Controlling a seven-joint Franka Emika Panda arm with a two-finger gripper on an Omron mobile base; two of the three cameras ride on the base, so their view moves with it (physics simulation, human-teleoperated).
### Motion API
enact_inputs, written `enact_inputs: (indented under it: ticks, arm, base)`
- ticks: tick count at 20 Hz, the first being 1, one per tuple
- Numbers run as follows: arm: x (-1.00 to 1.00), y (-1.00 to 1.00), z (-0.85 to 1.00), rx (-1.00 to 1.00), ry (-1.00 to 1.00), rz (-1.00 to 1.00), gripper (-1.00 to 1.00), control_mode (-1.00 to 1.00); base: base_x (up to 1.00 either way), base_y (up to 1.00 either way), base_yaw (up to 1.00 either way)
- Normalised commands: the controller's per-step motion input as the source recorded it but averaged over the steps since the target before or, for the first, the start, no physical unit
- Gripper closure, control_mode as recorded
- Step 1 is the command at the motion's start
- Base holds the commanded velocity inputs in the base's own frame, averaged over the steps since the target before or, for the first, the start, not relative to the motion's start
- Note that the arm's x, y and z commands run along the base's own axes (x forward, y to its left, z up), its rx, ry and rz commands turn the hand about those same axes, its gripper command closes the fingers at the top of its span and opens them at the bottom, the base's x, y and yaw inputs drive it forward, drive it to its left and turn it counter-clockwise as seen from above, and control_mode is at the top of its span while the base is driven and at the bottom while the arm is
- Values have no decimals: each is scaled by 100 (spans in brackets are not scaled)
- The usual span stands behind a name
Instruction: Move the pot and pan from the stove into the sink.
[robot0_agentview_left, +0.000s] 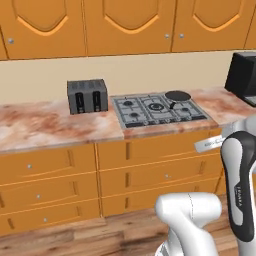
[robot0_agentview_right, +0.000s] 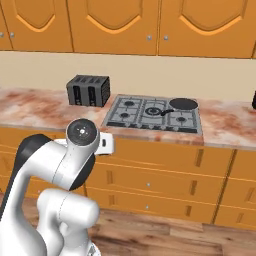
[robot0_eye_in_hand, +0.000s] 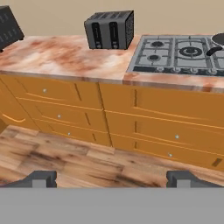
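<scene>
The stove (robot0_agentview_left: 150, 112) (robot0_agentview_right: 145, 114) (robot0_eye_in_hand: 175, 57) is a grey steel cooktop set into the marbled counter. On its back right burner rests the pan (robot0_agentview_left: 178, 96) (robot0_agentview_right: 183, 104) (robot0_eye_in_hand: 218, 40), shallow and black, with its handle pointing toward the middle of the stove. In the hand view the pan is cut off by the right edge. My gripper (robot0_eye_in_hand: 112, 178) is open, with nothing between its fingertips (robot0_eye_in_hand: 41, 178). It hangs well in front of the counter, facing the drawer fronts. The pot and the sink are out of view.
A dark slotted toaster (robot0_agentview_left: 87, 96) (robot0_agentview_right: 88, 90) (robot0_eye_in_hand: 109, 29) stands just left of the stove. A black appliance (robot0_agentview_left: 242, 75) (robot0_eye_in_hand: 8, 25) sits at the counter's far right. Orange drawers (robot0_eye_in_hand: 144, 127) run below, upper cabinets (robot0_agentview_left: 125, 25) above, wooden floor (robot0_eye_in_hand: 52, 157) in front.
</scene>
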Motion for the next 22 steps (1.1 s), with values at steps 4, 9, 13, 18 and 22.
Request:
enact_inputs:
  ticks: [4, 9, 13, 18, 22]
  arm:
    - [0, 0, 0, 0, 0, 0, -100, 100]
    - [0, 0, 0, 0, 0, 0, -100, 100]
    - [0, 0, 0, 0, 0, 0, -100, 100]
    - [0, 0, 0, 0, 0, 0, -100, 100]
    - [0, 0, 0, 0, 0, 0, -100, 100]
  base:
    - [19, -81, 0]
    - [17, -74, 0]
    - [5, -53, 0]
    - [1, -21, 0]
    - [21, 0, 0]
